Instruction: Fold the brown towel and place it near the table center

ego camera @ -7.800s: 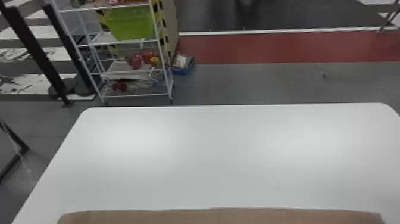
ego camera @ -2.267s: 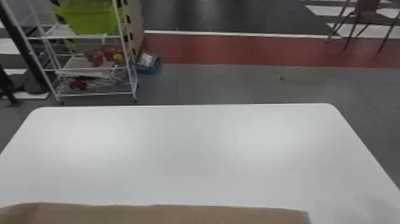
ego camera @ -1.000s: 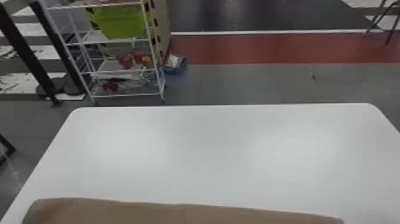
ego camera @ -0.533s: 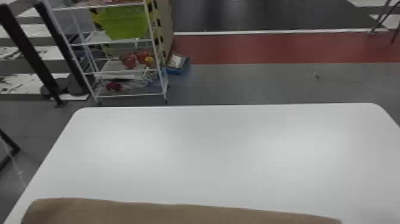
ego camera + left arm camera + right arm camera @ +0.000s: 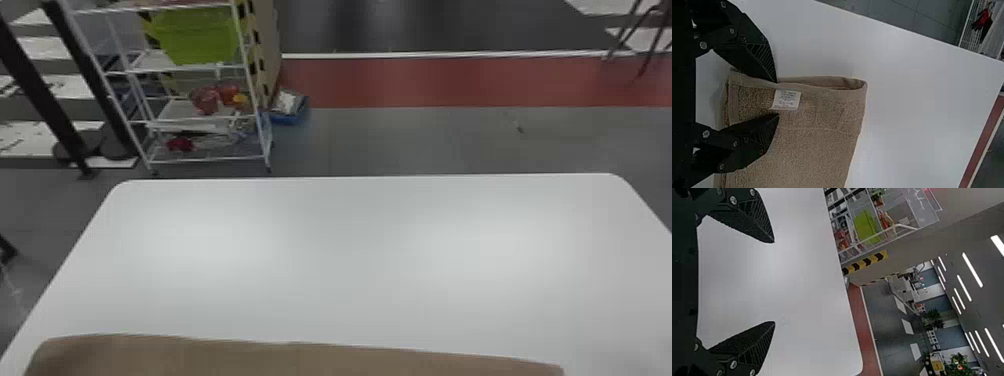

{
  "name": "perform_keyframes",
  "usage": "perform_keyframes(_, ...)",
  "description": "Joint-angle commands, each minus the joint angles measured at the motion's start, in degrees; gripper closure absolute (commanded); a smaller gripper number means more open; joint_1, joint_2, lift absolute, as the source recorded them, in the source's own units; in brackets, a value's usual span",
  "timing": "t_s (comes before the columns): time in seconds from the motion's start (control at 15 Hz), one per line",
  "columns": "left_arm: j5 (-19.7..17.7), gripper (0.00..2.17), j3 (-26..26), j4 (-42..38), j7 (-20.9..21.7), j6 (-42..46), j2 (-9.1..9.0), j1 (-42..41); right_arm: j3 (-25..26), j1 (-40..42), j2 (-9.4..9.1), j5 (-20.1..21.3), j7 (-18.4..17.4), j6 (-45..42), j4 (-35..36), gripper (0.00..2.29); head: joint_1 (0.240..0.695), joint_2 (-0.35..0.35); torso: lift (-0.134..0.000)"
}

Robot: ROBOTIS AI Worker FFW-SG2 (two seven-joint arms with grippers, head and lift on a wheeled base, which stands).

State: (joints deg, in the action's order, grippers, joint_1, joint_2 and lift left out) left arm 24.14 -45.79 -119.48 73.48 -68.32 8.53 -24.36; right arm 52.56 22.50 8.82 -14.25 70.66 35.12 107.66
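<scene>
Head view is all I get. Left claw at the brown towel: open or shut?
Observer: Open. In the left wrist view, the left claw has its fingers apart at one edge of the brown towel; I can't tell if they touch it.

Operator: Copy. Right claw holding any of it?

Observer: No. In the right wrist view, the right claw is open over the white table, with nothing between its fingers.

Lab or workshop (hazard stripes (image 5: 865, 264), rack (image 5: 187, 125))
</scene>
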Motion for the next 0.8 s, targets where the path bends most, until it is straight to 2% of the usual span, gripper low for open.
perform_keyframes(0.0,-0.06,0.60,-0.52,-0.22,0.35,0.68,-0.01,0.01,-0.09,0.00,-0.03,0.01,0.00,0.00,-0.08,0.16,0.695,0.057,-0.122)
perform_keyframes(0.07,-0.06,0.61,-0.52,-0.14,0.35,1.03,-0.01,0.01,-0.09,0.00,-0.03,0.01,0.00,-0.18,-0.17,0.16,0.695,0.059,-0.122)
perform_keyframes(0.13,0.03,0.91,-0.44,-0.05,0.44,1.38,0.08,0.01,-0.09,0.00,-0.03,0.01,0.00,-0.35,-0.26,0.16,0.695,0.061,-0.122)
perform_keyframes(0.2,0.03,0.91,-0.35,-0.05,0.61,1.38,0.17,0.01,-0.09,0.00,-0.03,0.01,0.00,-0.35,-0.26,0.16,0.695,0.061,-0.122)
perform_keyframes(0.33,0.03,0.22,-1.14,-1.10,0.17,1.03,-0.45,-0.08,-0.09,0.00,0.06,0.01,0.00,-0.35,-0.26,0.16,0.695,0.062,-0.122)
perform_keyframes(0.4,-0.06,0.04,-1.75,-2.25,0.08,1.21,-0.89,-0.34,-0.09,0.00,-0.03,0.01,0.00,-0.35,-0.26,0.16,0.695,0.063,-0.122)
perform_keyframes(0.53,-0.76,0.04,-3.60,-3.65,-0.53,1.03,-1.15,-0.43,-0.09,0.00,0.06,0.01,-0.09,-0.35,-0.35,0.16,0.695,0.070,-0.122)
perform_keyframes(0.73,-0.76,0.04,-3.34,-3.04,-3.52,1.38,-1.15,-0.43,-0.35,-0.17,-0.03,0.19,-0.09,-0.53,-0.61,0.16,0.695,0.102,-0.122)
